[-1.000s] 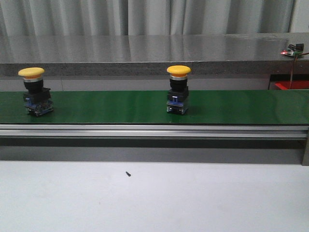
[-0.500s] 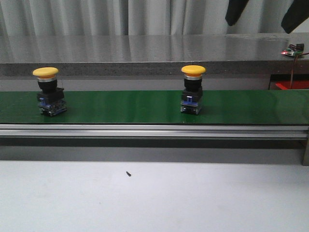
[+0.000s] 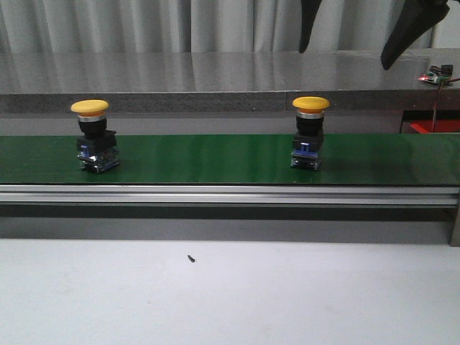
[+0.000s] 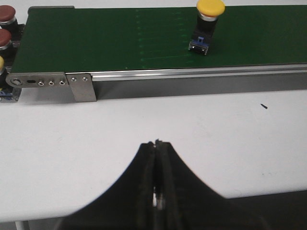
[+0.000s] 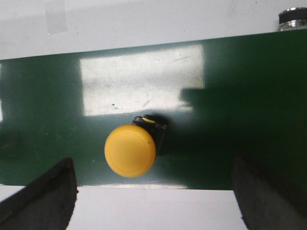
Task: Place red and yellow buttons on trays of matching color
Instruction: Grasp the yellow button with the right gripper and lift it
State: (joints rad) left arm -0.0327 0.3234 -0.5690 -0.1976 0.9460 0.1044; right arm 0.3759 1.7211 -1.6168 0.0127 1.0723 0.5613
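Yellow buttons (image 3: 310, 133) (image 3: 93, 135) ride green belt (image 3: 201, 158) under right gripper (image 3: 359, 32).

No writing, label, brand, number or sign could be read anywhere; the blue bases of the buttons were too small to tell.

Two yellow buttons (image 3: 90, 108) (image 3: 310, 103) stand on one green belt (image 3: 208, 158). By the belt's end in the left wrist view sit two red buttons (image 4: 5, 13) (image 4: 4, 38) and a yellow sliver of a third piece (image 4: 1, 63).
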